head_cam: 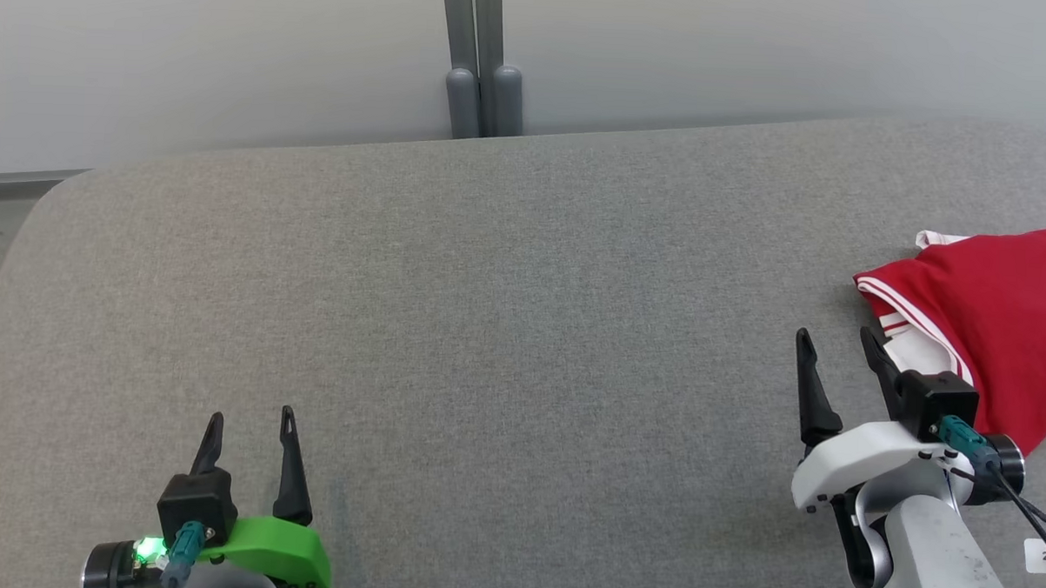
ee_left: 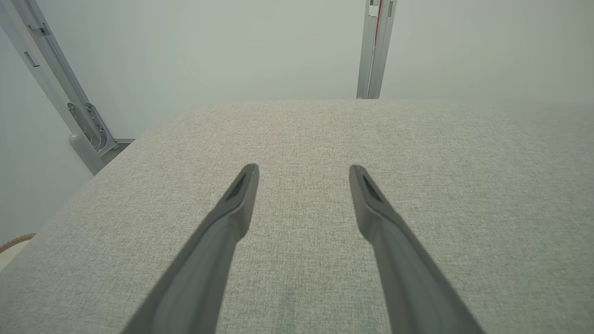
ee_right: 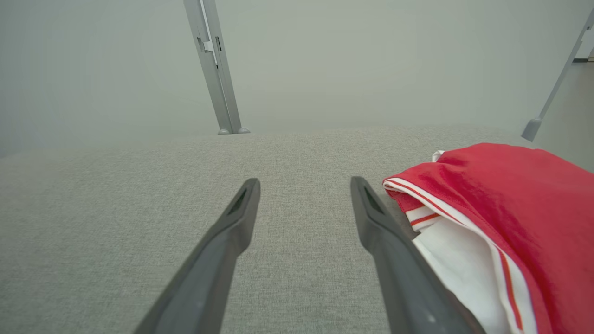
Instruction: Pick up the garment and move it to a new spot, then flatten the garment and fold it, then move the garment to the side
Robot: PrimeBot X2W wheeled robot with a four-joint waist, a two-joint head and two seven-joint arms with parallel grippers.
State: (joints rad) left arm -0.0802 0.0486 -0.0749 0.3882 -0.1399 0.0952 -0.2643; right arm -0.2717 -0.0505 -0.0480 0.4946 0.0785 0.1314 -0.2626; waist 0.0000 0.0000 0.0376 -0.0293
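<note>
**A:** Head view: where is it?

**B:** The garment [head_cam: 1001, 319] is bunched at the frame's right edge, on the pad [head_cam: 523, 285]. My right pincer [head_cam: 835, 335] is just left of it, fingers apart and empty. My left pincer [head_cam: 252, 413], at lower left, is also apart.

**A:** Left wrist?

**B:** Fingers spread over the pad.

**A:** Right wrist?

**B:** The garment [ee_right: 501, 195] fills the lower right. It is red with white striped trim, and lumpy. I'm closing both pincers on nothing, not on the garment.
</note>
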